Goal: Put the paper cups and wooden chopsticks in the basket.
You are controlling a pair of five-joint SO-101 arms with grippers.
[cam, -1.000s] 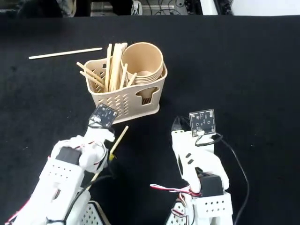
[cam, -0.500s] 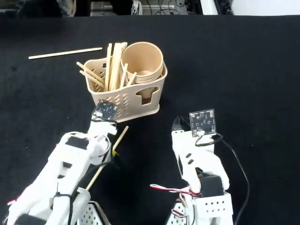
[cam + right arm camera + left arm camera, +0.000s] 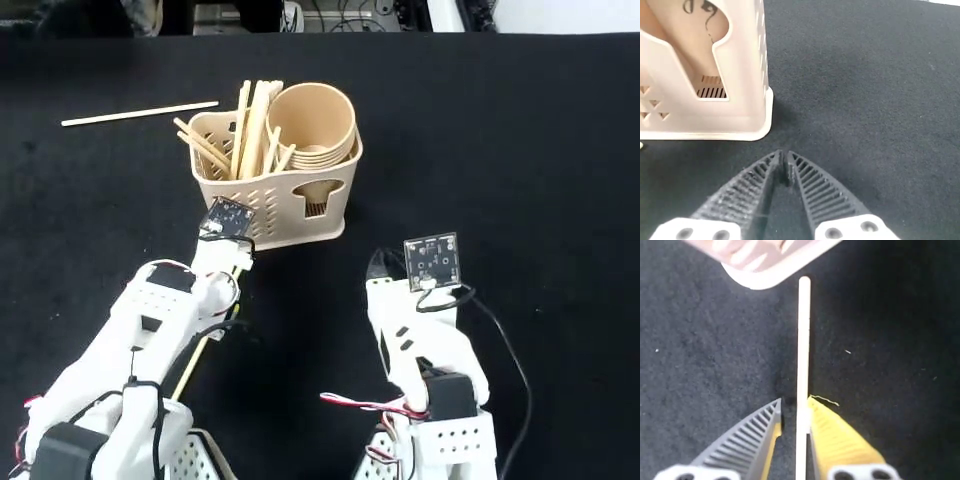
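**Desk:** Where do you have the left arm?

**Operator:** I have the left gripper [image 3: 795,402] low over the black cloth tabletop [image 3: 520,150], just in front of the beige slotted plastic basket [image 3: 290,205]. Its grey and yellow fingers are closing around a pale, round wooden chopstick [image 3: 803,340]. The stick runs straight out between them. Its tip ends right beside the basket's bottom rim, and I can't tell whether the two touch. On my overhead camera the stick's other end pokes out from under the arm, slanting back toward the arm bases.

**Desk:** And the right one?

**Operator:** I see the right gripper [image 3: 784,159] close above the cloth near the basket's front right corner, with a strip of bare cloth between them. Its dark ribbed fingers are pressed together with nothing between them.

**Desk:** What's in the basket?

**Operator:** A stack of tan paper cups [image 3: 318,120] stands upright in the right half, rising well above the rim. I can also see a cup wall through the handle cut-out on my right wrist camera. A bundle of light wooden chopsticks [image 3: 255,120] leans in the left half, with the ends fanned out over the rim.

**Desk:** Anything outside it?

**Operator:** One long, thin wooden stick [image 3: 140,113] lies flat on the cloth, off to the far left of the basket and apart from it.
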